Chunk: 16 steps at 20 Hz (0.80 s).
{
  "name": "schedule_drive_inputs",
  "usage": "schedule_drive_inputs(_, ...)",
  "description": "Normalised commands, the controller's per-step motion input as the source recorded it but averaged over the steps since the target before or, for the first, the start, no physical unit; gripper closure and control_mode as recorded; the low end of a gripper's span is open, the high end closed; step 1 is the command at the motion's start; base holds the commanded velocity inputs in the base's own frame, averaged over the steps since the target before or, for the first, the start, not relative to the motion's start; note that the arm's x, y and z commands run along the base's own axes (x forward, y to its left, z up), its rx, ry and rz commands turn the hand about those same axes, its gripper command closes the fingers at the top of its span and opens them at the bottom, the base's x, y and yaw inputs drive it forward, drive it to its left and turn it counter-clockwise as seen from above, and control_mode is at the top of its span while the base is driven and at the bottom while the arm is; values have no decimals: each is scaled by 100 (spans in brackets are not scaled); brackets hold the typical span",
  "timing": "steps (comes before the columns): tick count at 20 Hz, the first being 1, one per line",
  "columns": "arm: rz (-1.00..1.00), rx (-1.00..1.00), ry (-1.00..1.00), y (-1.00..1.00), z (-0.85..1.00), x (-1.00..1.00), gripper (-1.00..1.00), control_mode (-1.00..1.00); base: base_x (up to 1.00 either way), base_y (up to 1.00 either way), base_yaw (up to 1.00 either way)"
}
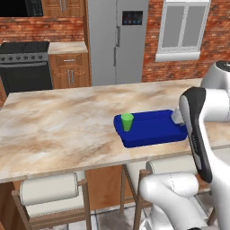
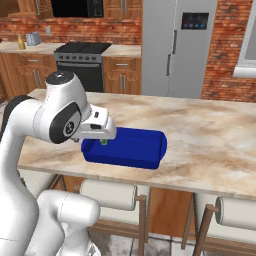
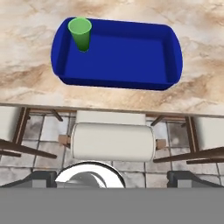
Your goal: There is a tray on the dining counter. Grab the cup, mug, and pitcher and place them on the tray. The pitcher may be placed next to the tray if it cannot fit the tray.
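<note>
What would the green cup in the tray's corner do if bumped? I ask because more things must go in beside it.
The cup looks thin-walled and empty, so probably light and easy to shove. It is taller than its narrow base, so it may tip. The tray has a low rim beside it that would likely stop a slide, not a fall.

I'm working in a home kitchen: brick walls, a steel fridge (image 1: 117, 40) at twelve o'clock, a black stove (image 1: 24, 65) at ten, wooden cabinets (image 1: 69, 69) beside it, and stools (image 3: 113, 141) tucked under the marbled worktop (image 1: 58, 126).
</note>
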Motion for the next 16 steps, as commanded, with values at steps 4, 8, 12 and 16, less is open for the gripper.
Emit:
schedule_drive_inputs(4, -2, 0, 0, 14, 0, -33, -100, -100, 0, 0, 0)
schedule_drive_inputs(8, -3, 1, 0, 15, 2, -19, -100, -100, 0, 0, 0)
schedule_drive_inputs(12, -9, 0, 0, 20, 1, -6, -100, -100, 0, 0, 0)
schedule_drive_inputs(16, -9, 6, 0, 11, 3, -7, -100, -100, 0, 0, 0)
